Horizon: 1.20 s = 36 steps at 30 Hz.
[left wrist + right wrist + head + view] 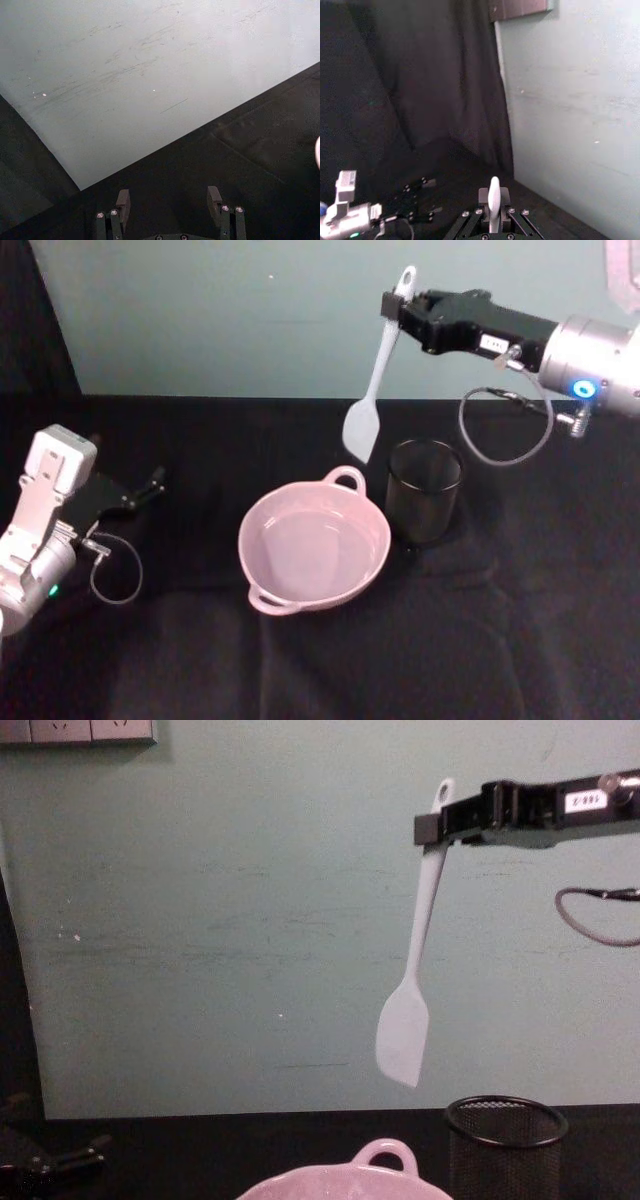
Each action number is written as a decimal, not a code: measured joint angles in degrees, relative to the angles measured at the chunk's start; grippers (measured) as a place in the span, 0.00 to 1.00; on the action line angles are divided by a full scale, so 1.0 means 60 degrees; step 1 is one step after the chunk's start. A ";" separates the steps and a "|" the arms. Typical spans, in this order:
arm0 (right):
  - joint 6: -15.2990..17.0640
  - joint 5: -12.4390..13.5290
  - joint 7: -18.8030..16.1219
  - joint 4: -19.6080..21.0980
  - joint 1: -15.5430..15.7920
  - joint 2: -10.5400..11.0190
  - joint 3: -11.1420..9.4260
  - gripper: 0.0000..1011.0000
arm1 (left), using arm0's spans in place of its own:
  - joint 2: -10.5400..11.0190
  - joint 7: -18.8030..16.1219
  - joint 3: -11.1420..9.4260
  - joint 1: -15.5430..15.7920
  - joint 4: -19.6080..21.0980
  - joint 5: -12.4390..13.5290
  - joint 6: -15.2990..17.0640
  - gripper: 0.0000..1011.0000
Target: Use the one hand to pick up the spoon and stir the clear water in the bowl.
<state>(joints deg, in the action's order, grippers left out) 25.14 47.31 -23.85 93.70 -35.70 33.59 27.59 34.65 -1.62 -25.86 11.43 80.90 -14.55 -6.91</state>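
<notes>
Head view: the right pincer is clamped on the upper handle of the spatula spoon, just below its hanging hole. It holds the spatula spoon in the air, above and behind the pink bowl. The blade hangs downward, slightly tilted, well clear of the water. The pink bowl stands near the middle of the black counter and contains clear water.

Step in hand: pickup appears complete; stirring is not yet begun. The next move calls for bringing the blade over the bowl's centre, lowering it into the water, then circling inside the rim.

Obstructions: a black wire-mesh cup stands just beside the bowl, on the robot's right, beneath the arm. The descent should avoid its rim and the bowl's loop handle.

The left pincer is parked at the counter's left, fingers apart, holding nothing.
</notes>
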 joint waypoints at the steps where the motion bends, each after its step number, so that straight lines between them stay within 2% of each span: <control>1: -0.0010 -0.0005 -0.0069 -0.0059 -0.0042 -0.0011 0.0075 0.12 | 0.0000 -0.0001 0.0000 0.0000 0.0000 0.0000 0.0000 1.00; 6: -0.0222 -0.0163 -0.0398 -0.0453 -0.0245 -0.0134 0.0601 0.12 | 0.0000 0.0000 0.0001 0.0000 0.0000 0.0000 0.0000 1.00; 7: -0.0306 -0.0225 -0.0437 -0.0489 -0.0226 -0.0214 0.0837 0.12 | 0.0000 -0.0001 0.0001 0.0000 0.0000 0.0000 0.0000 1.00; 8: -0.0306 -0.0225 -0.0437 -0.0489 -0.0226 -0.0214 0.0837 0.12 | 0.0000 0.0000 0.0001 0.0000 0.0000 0.0000 -0.0001 1.00; 9: -0.0361 -0.0249 -0.0448 -0.0548 -0.0187 -0.0284 0.0988 0.12 | 0.0000 -0.0001 0.0000 0.0000 0.0000 0.0001 0.0000 1.00; 15: -0.0663 -0.0389 -0.0656 -0.0963 -0.0165 -0.0501 0.1398 0.12 | 0.0000 -0.0001 0.0001 0.0000 0.0000 0.0000 0.0000 1.00; 21: -0.1181 -0.0809 -0.0998 -0.1391 -0.0123 -0.0669 0.1805 0.12 | -0.0001 -0.0001 0.0000 0.0000 0.0000 0.0000 0.0000 1.00; 28: -0.1602 -0.1076 -0.1377 -0.1915 -0.0115 -0.0905 0.1983 0.12 | 0.0000 -0.0001 0.0000 0.0000 0.0000 0.0000 0.0000 1.00; 36: -0.1890 -0.1354 -0.1578 -0.2175 -0.0017 -0.1069 0.2028 0.12 | 0.0000 -0.0001 0.0000 0.0000 0.0000 0.0000 0.0000 1.00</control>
<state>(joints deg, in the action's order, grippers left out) 13.80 39.19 -33.32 80.65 -35.80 27.18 39.76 34.65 -1.62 -25.86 11.43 80.90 -14.55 -6.91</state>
